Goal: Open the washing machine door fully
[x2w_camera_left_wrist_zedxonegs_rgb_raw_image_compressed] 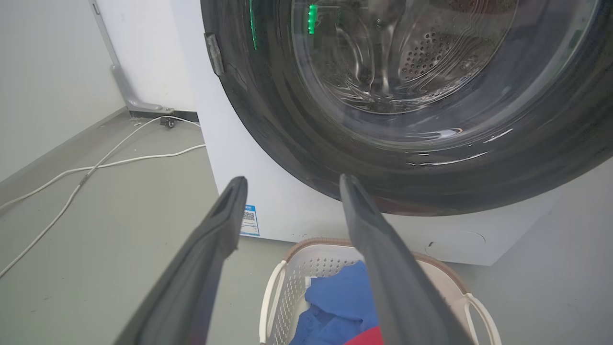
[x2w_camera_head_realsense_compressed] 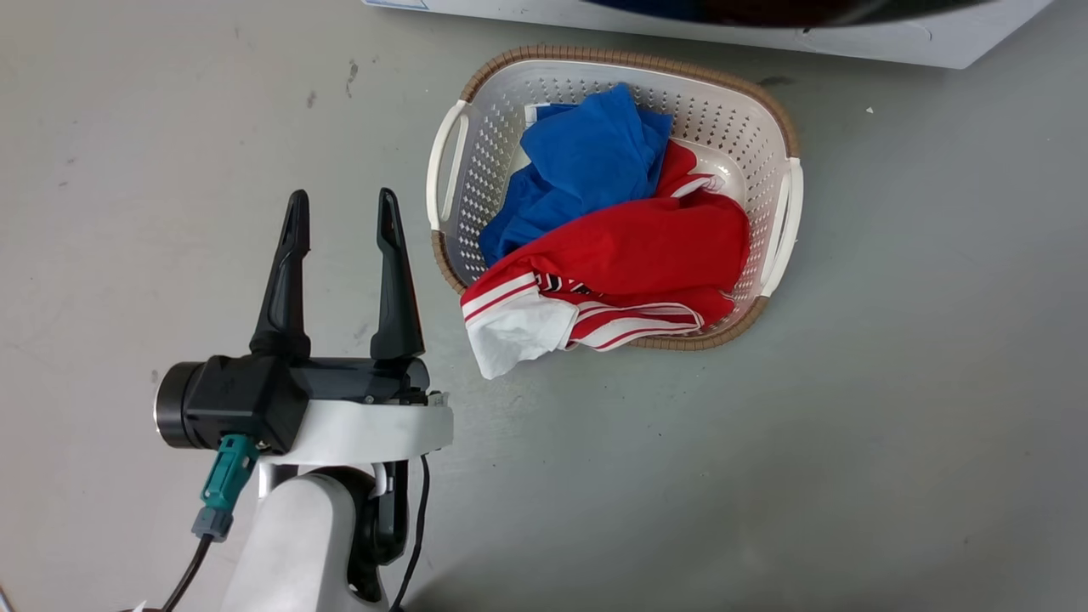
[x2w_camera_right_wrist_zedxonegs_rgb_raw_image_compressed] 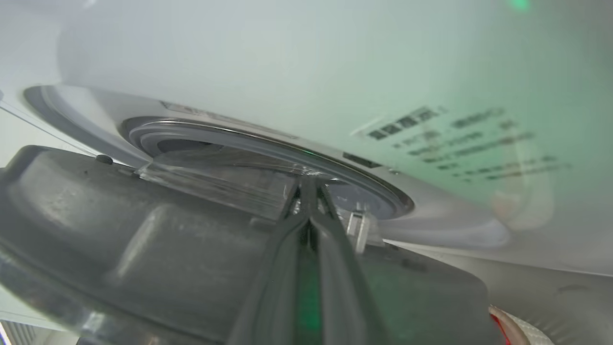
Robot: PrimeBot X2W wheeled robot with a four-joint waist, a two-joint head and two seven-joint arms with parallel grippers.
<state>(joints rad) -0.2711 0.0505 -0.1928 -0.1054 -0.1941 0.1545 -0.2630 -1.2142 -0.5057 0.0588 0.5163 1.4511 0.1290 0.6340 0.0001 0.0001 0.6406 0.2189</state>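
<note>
Left wrist cam gets the door (x2w_camera_left_wrist_zedxonegs_rgb_raw_image_compressed: 431, 167) head-on, black ring and glass on the washer (x2w_camera_left_wrist_zedxonegs_rgb_raw_image_compressed: 287, 211); right wrist cam sees its grey inside, partly open. Left tool (x2w_camera_head_realsense_compressed: 340, 200) is spread wide, empty, beside the basket (x2w_camera_head_realsense_compressed: 612, 55). Right tool (x2w_camera_right_wrist_zedxonegs_rgb_raw_image_compressed: 309, 184) is pinched closed, tips against the door's inside.

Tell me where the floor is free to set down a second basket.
Free: the bare floor right of the laundry basket, and the wide stretch left of the left gripper. Crowded: the strip between basket and washing machine, and the wall side, where white cables trail.
</note>
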